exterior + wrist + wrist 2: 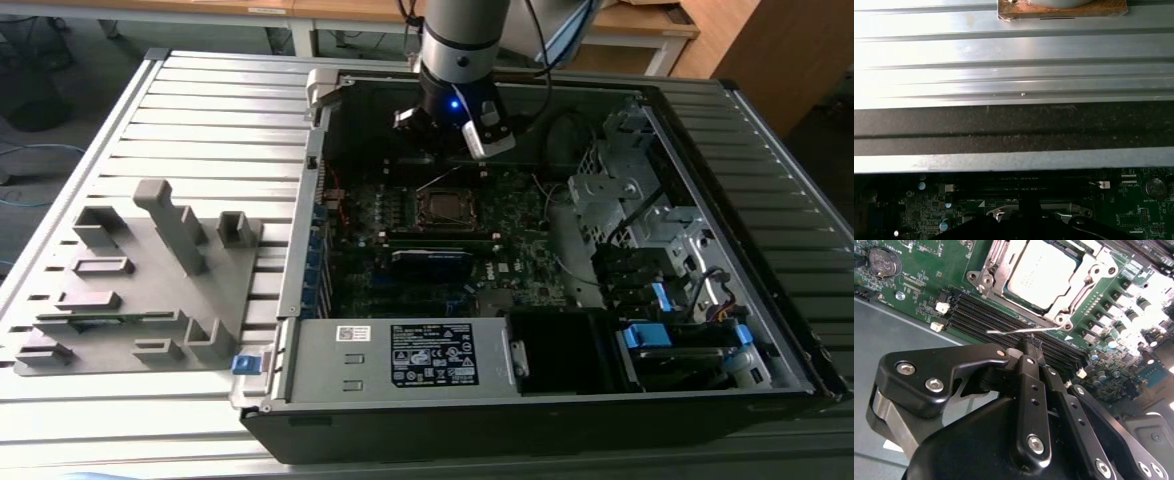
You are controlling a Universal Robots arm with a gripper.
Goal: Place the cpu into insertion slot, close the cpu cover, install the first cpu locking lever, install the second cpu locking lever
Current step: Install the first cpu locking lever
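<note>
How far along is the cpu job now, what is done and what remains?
Done: the cpu sits in the insertion slot, with the cpu cover down around it. In hand: the shut gripper tip is at a locking lever that sticks out free. Left: latching that lever; the other's state I cannot tell.

Ahead of the matte black metal gripper (1032, 344), the pale silvery-grey square cpu (1046, 272) sits inside the shiny silver metal cpu cover (1089, 282), on a green circuit board (919, 295) striped with long black memory slots (984, 315).
</note>
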